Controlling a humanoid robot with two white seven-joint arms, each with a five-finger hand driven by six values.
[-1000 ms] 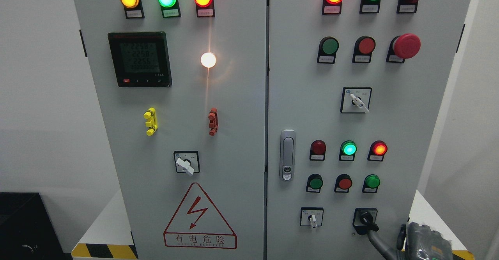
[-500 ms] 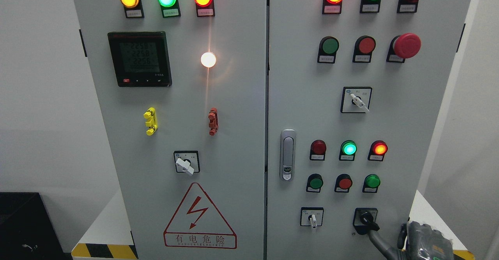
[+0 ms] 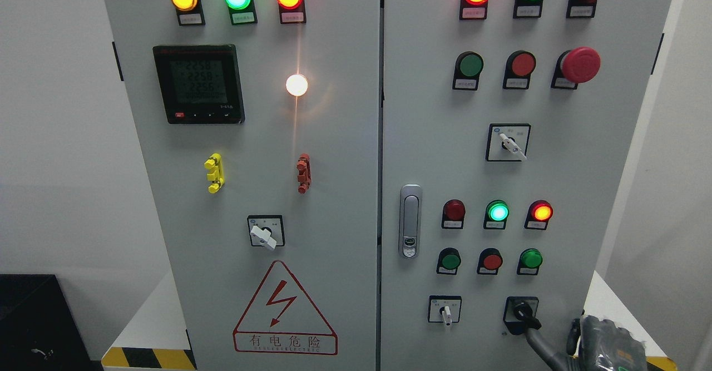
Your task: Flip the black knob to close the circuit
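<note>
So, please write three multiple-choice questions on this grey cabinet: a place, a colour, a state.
1. Where is the black rotary knob on the grey metal cabinet?
A. top of left door
B. bottom right of right door
C. middle of left door

2. What colour is the big mushroom-shaped push button?
A. red
B. yellow
C. blue

3. Of three round lamps right of the silver door latch, which is dark?
A. left
B. middle
C. right

1 B: it sits right of the lowest white-handled switch, near the robot hand.
2 A: its cap is plain red.
3 A: the left lamp is dull, the middle lamp glows green, the right lamp orange-red.
</note>
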